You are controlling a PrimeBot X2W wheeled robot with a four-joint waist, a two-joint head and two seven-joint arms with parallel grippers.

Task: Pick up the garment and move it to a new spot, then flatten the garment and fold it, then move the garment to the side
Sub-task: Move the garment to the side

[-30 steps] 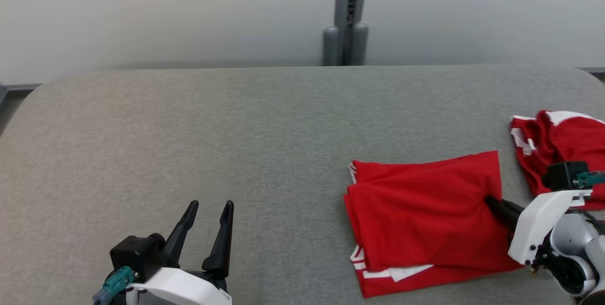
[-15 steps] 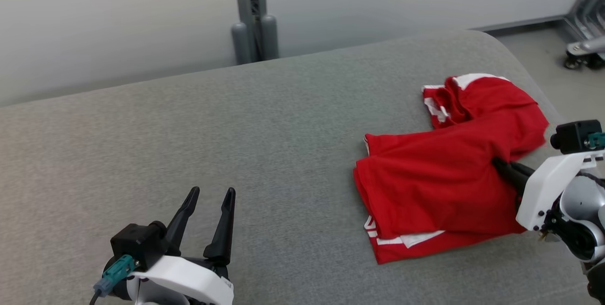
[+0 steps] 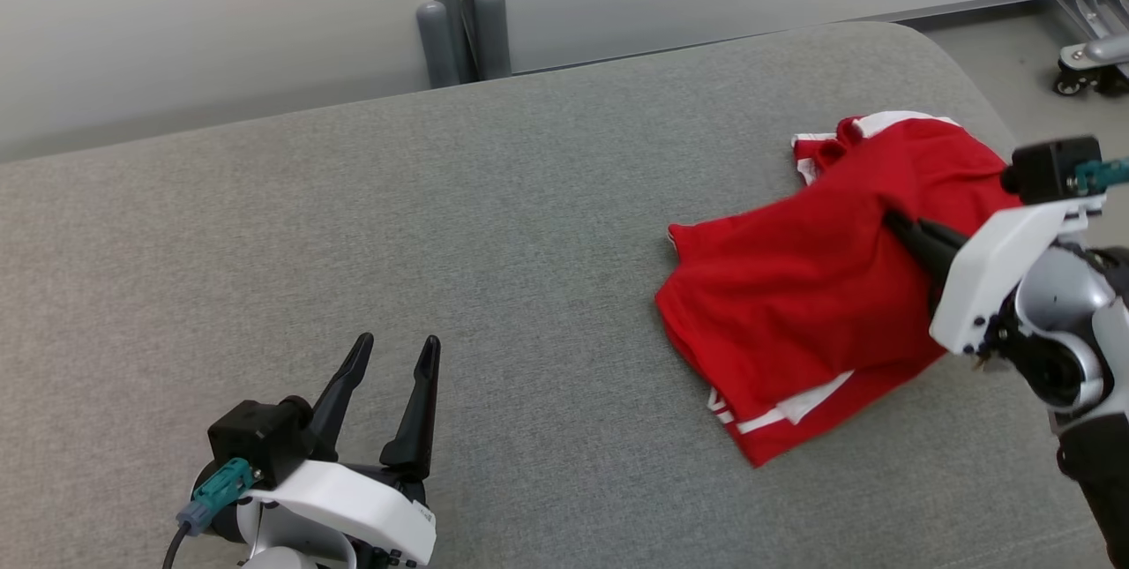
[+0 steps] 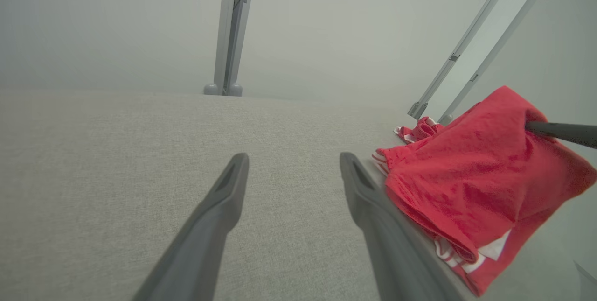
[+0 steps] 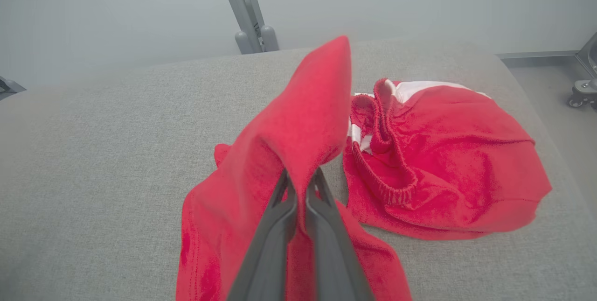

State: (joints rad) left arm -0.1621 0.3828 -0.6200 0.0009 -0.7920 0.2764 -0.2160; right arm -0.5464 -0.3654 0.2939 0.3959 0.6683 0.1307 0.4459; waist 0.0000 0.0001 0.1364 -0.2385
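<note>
- Since the earlier frame our head has swung toward 2 o'clock, so the whole view has shifted. Apart from that, the right tool (image 3: 893, 220) has raised its pinched edge of the garment (image 3: 785, 313) off the bench (image 3: 494, 225) and carried it toward 1 o'clock. The left tool (image 3: 397, 341) has shifted a little too.
- Nearest us, at 7 o'clock in the head view, the left tool hovers low over bare bench with its fingers spread wide and nothing between them. We judge it is meant to stay out of a one-armed move.
- At 3 o'clock the right tool's fingers are pressed together on the red cloth, which peaks above them like a tent in the right wrist view.
- The garment hangs from that pinch with its gripped side lifted. Its white-striped corner at 5 o'clock appears to rest on the bench. We take it that pinching the layered edge keeps the fold together.
- Just beyond, at 1 o'clock, a second red garment (image 3: 917, 154) lies crumpled near the bench's rounded end, and the lifted edge overlaps it in the head view. We judge this to be the last step, setting the garment aside.
- Farthest off, a gray post (image 3: 454, 13) stands at 11 o'clock and a wheeled frame (image 3: 1089, 66) sits on the floor at 2 o'clock.
</note>
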